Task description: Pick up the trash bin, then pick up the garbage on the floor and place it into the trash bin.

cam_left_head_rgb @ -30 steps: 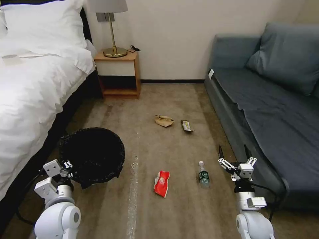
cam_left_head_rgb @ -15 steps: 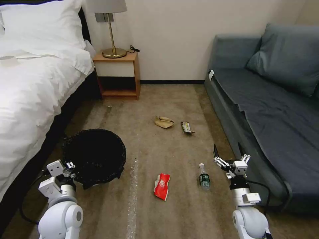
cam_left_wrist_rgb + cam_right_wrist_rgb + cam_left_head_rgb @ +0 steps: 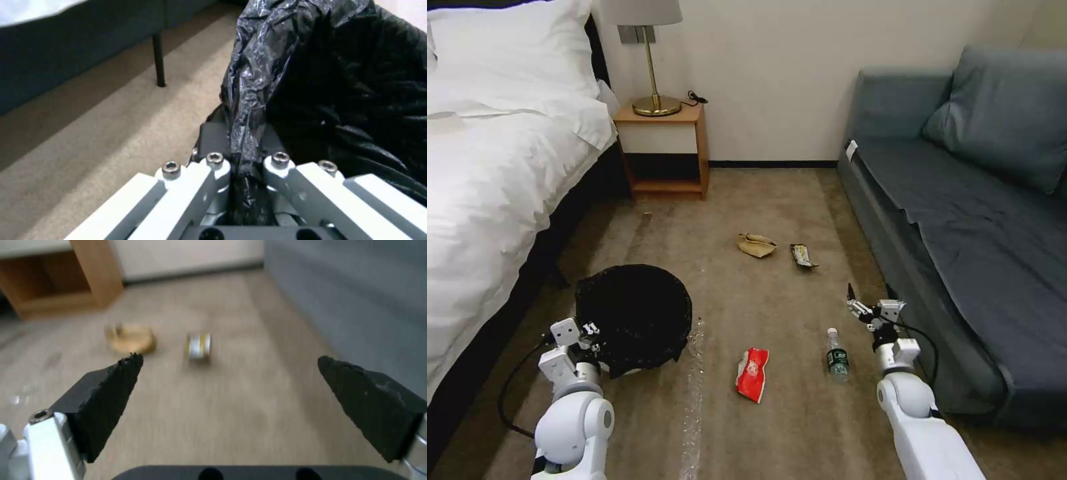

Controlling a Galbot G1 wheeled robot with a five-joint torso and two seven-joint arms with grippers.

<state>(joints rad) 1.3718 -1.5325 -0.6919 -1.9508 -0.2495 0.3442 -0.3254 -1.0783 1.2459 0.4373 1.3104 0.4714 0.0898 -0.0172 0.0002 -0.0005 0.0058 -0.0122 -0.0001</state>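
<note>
Two hands: left hand [image 3: 242, 166] clamped on black liner at trash bin [image 3: 634, 317] rim beside bed [image 3: 487, 200], white bucket mostly hidden. Red packet [image 3: 752, 373], bottle [image 3: 836, 355], tan paper [image 3: 756, 244], wrapper [image 3: 803, 255] on floor. Right hand [image 3: 870, 300] spread apart above carpet near sofa [image 3: 974, 227].

Bed [image 3: 487, 167] left, sofa [image 3: 960, 220] right, nightstand [image 3: 664, 147] with lamp [image 3: 650, 60] against far wall between them. Trash bin [image 3: 634, 317] held up beside bed, left end effector [image 3: 590, 330] clamped on its near rim. Packet [image 3: 752, 373] and bottle [image 3: 836, 353] on near floor; right end effector [image 3: 868, 300] just right of bottle. Paper [image 3: 756, 244] and wrapper [image 3: 802, 254] farther back, side by side.
</note>
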